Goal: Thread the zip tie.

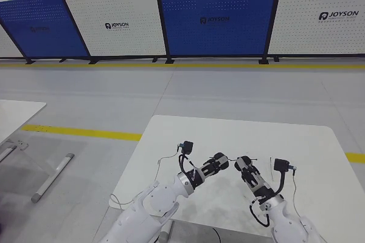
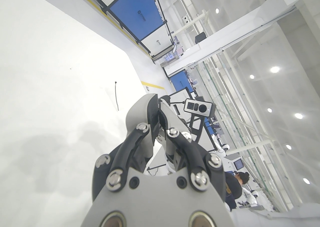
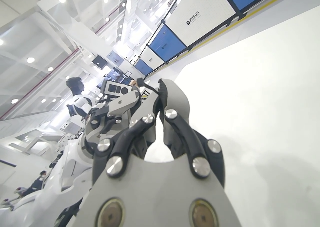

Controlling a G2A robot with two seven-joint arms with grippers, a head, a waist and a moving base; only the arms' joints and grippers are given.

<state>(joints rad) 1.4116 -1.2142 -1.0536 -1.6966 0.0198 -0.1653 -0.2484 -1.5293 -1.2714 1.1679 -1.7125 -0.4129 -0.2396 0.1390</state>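
Since the white surface [image 1: 304, 146] is the biggest thing, start w/ it: both sets of jaws hang over its middle, tips very near each other.

Right jaws are squeezed tight on a black zip tie [image 3: 148, 86]. Its little square head [image 3: 140, 81] sticks out to the right of the tips, away from the left jaws. Left jaws are pressed together too, but I can't tell if any strap is pinched btwn them.

A 2nd black zip tie [image 2: 117, 96] lies flat on the surface, near the right jaws but not touching them.

How a tie like this should handle, I think:
- Very light, so no real squeeze is needed to lift it.
- Thin & bendy. A long free end will droop & wobble, so it is hard to aim.
- Smooth plastic, so prob. slippery. It can slide or twist in the pads if held by its thin edge.
- Not easy to break, but a sharp fold leaves a kink that won't feed well.

Where to hold, I think:
- Pinch the strap on its flat sides, just behind the head, & keep the tiny slot uncovered. The right jaws look about there.
- Hold the tail close to its pointed tip, w/ only a short bit poking out, so it stays straight enough to go into the slot.
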